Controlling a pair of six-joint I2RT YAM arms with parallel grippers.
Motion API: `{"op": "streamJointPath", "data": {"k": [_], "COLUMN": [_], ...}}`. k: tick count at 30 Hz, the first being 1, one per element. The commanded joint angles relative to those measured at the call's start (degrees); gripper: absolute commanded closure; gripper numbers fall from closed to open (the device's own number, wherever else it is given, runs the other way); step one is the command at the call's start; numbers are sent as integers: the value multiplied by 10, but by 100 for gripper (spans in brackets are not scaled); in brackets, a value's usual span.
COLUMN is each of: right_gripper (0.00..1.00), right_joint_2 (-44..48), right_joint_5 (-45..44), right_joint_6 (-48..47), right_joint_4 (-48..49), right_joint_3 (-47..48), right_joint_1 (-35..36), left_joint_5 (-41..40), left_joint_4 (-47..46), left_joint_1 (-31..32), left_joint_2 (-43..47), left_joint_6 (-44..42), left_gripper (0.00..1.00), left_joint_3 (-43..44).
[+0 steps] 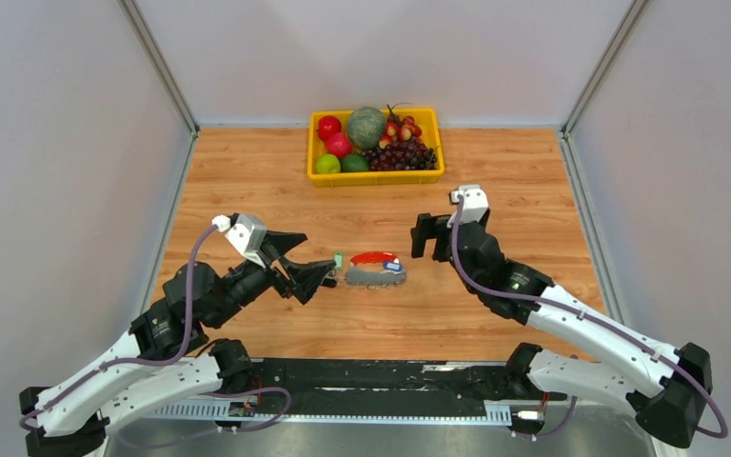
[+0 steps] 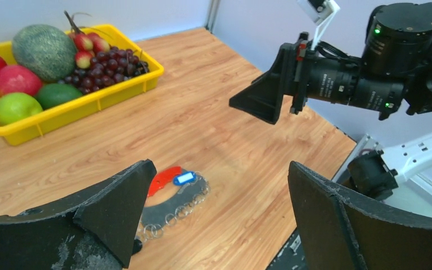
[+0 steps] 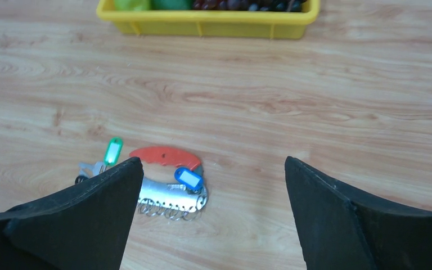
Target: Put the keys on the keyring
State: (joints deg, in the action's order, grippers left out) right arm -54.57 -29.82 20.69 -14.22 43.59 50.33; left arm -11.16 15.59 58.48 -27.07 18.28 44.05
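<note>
Both claws stand spread and empty, the left claw point(image 2: 220, 163) and right claw point(image 3: 214, 160) flanking the middle of the bench point(image 3: 315, 84). There lies the keyring point(image 3: 169, 201), a grey strip edged with wire loops, with a blue tag point(image 3: 188, 178) and a red arc point(image 3: 166, 156) against it. The green-tagged keys point(image 3: 90, 169) lie just beside it, toward the left edge.

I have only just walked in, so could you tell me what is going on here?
Nothing is held. The left tool and right tool stand open either side of a grey metal ring holder with a red curved top on the wooden table. A blue plastic tag rests on it; a green plastic tag with silver keys lies beside it.
</note>
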Motion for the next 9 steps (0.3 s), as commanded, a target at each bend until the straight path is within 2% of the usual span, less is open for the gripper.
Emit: {"op": "streamJointPath", "data": {"k": [1, 6, 9], "right_gripper": [0, 0, 0], "right_joint_2": [31, 45, 30], "right_joint_5": [-129, -155, -175], "right_joint_6": [16, 9, 39], "right_joint_4": [-64, -81, -100], "right_joint_3": [50, 59, 64], "right_joint_1": [0, 0, 0], "left_joint_5": [-22, -25, -23], "left_joint_4": [9, 10, 8], "left_joint_1": [0, 0, 0], "left_joint_2": [-5, -11, -15], "left_joint_6": [-28, -33, -33], "left_gripper": [0, 0, 0], "left_joint_3": [37, 42, 43]}}
